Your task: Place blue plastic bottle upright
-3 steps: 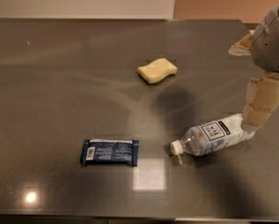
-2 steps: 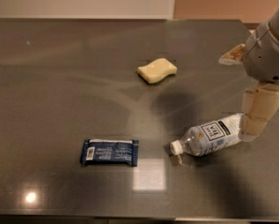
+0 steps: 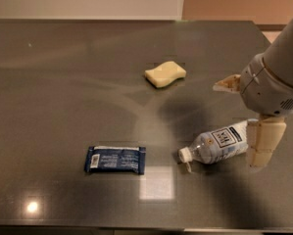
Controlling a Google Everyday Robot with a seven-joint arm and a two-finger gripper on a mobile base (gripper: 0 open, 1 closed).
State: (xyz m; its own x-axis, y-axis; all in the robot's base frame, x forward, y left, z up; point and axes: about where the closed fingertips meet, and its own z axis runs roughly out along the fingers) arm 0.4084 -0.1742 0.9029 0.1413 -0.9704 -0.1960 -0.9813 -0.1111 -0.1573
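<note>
The blue plastic bottle (image 3: 218, 146) lies on its side on the dark table (image 3: 62, 82), at the right front. It is clear, with a white cap pointing left and a pale label with a dark square mark. My gripper (image 3: 246, 114) hangs at the right, over the bottle's base end, and is open. One tan finger (image 3: 264, 142) stands in front of the bottle's base and hides it. The other fingertip (image 3: 228, 84) points left, above and behind the bottle. Nothing is held.
A flat dark blue wrapped packet (image 3: 115, 159) lies at the front middle. A pale yellow sponge (image 3: 165, 74) lies at the middle back. The table's right edge runs close behind the arm.
The gripper has moved left and down, closer over the bottle's base end. The bottle, the packet and the sponge have not moved.
</note>
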